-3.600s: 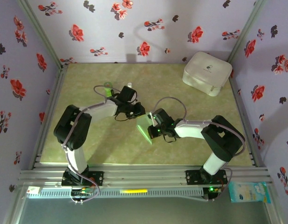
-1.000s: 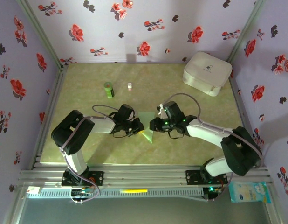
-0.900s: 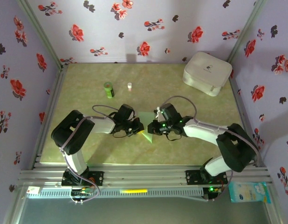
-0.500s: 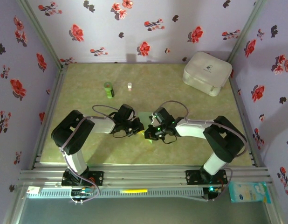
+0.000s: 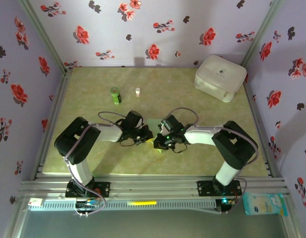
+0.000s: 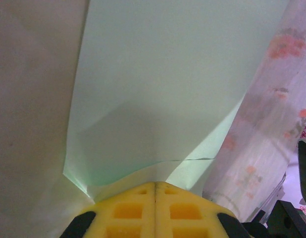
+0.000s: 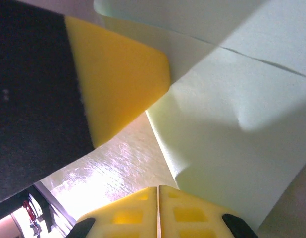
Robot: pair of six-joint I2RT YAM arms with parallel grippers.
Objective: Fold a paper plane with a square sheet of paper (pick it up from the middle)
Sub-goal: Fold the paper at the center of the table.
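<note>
The left gripper is closed, clamped on the folded green paper sheet. The right gripper is slightly open at its edge. In the top view, the sheet sits mid-frame between both grippers.

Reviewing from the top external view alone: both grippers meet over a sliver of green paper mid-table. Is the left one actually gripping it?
Observer: Yes. In the left wrist view the left gripper is shut, and the green paper comes out from between its yellow pads.
Operator: And the right one?
Observer: The right gripper is open a crack, at the paper's edge, and pinches nothing.
Operator: Any fold showing?
Observer: A crease crosses the sheet just above the left pads.
</note>
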